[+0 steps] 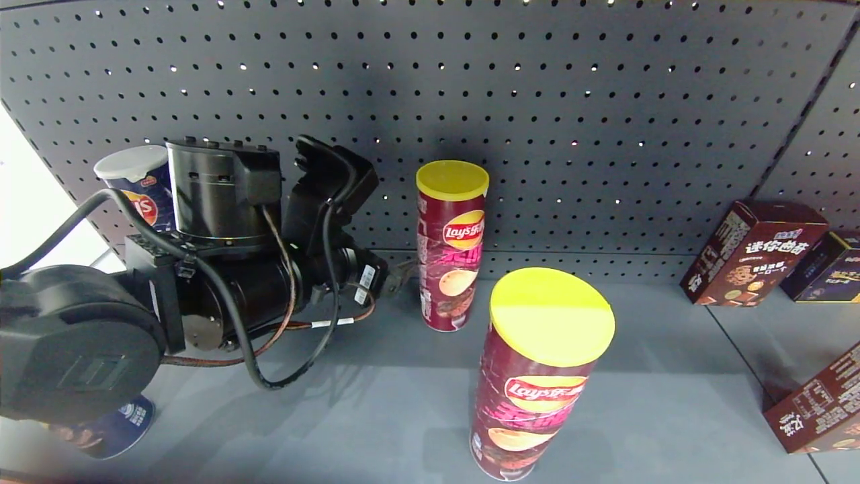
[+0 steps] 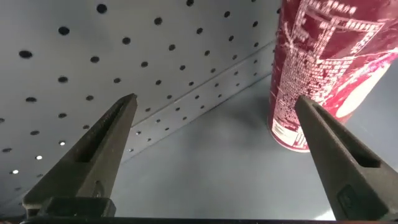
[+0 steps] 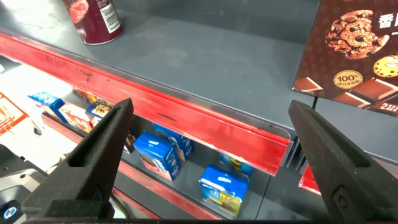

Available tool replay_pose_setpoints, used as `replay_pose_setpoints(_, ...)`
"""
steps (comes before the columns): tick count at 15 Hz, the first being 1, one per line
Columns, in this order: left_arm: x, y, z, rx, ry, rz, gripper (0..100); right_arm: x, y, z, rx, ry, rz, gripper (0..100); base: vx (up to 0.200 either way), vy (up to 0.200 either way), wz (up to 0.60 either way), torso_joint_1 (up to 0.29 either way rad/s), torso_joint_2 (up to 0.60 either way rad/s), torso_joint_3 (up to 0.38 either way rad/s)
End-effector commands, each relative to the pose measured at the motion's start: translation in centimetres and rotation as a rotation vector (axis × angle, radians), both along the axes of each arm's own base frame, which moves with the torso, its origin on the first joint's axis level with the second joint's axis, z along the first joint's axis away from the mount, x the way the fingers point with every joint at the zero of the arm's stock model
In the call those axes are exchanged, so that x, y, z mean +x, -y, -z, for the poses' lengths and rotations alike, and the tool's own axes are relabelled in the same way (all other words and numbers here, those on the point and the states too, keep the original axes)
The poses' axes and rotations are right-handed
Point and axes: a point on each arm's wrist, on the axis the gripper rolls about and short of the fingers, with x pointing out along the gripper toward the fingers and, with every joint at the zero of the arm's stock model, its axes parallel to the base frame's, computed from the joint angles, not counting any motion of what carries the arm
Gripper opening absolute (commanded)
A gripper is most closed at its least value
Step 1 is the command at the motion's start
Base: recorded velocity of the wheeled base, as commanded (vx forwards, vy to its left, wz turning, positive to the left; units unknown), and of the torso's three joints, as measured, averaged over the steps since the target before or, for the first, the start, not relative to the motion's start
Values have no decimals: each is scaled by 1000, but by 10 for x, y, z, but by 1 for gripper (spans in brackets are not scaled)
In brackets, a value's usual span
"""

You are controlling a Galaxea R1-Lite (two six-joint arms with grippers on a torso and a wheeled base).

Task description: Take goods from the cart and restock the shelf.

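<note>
Fingers (image 2: 93, 162) of the left gripper (image 2: 214, 155) are spread wide with nothing between them. The gripper sits low over the grey metal shelf (image 2: 205, 168) and points at the grey perforated back panel (image 2: 93, 56).

Just beside one finger and outside the gap stands a dark red cardboard tube of crisps with a yellow plastic lid (image 1: 451, 249). It is upright and close to the back panel; I cannot tell whether finger and tube touch. Farther from this gripper, toward the shelf front and the right arm's side, a second tube of the same kind (image 1: 537, 376) also stands upright. Behind the left wrist is a blue tube with a white lid (image 1: 138, 181).

The right gripper (image 3: 211, 162) is likewise wide open and empty. It hangs in front of the shelf's red edge strip (image 3: 186, 112), with small blue packets (image 3: 158, 155) on the level beneath. Near it on the shelf are brown cardboard cartons printed with biscuits (image 1: 752, 252).

Both red tubes already stand on the shelf, and a finger of the left gripper is right beside the rear one.

Such a tube is probably light and stiff, with a glossy skin that may slip, and it is tall enough to tip easily. The crisps inside would break if it fell. The best hold is across the body around mid-height, squarely and with modest pressure. The lid is a poor place to grip, as it may pop off.
</note>
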Motion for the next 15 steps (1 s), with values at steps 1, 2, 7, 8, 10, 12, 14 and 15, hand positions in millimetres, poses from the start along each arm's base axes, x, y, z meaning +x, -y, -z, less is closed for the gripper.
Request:
replay_pose_setpoints(1, 5, 1, 5, 8, -12, -7, 100, 0, 0, 0, -1, -2, 0, 100, 0, 0, 0, 0, 0, 0)
replay_pose_setpoints(2, 8, 0, 8, 13, -21, -13, 100, 0, 0, 0, -1, -2, 0, 100, 0, 0, 0, 0, 0, 0)
replay_pose_setpoints(7, 7, -4, 11, 25, -27, -51, 100, 0, 0, 0, -1, -2, 0, 100, 0, 0, 0, 0, 0, 0)
replay_pose_setpoints(8, 8, -6, 10, 26, -25, -54, 100, 0, 0, 0, -1, -2, 0, 100, 0, 0, 0, 0, 0, 0)
replay_pose_setpoints(10, 8, -6, 10, 29, -27, -56, 100, 0, 0, 0, -1, -2, 0, 100, 0, 0, 0, 0, 0, 0)
replay_pose_setpoints(12, 9, -5, 11, 36, -23, -79, 100, 0, 0, 0, -1, -2, 0, 100, 0, 0, 0, 0, 0, 0)
replay_pose_setpoints(14, 10, -4, 14, 56, -28, -76, 100, 0, 0, 0, -1, -2, 0, 100, 0, 0, 0, 0, 0, 0)
replay_pose_setpoints(15, 11, -3, 14, 56, -28, -74, 100, 0, 0, 0, -1, -2, 0, 100, 0, 0, 0, 0, 0, 0)
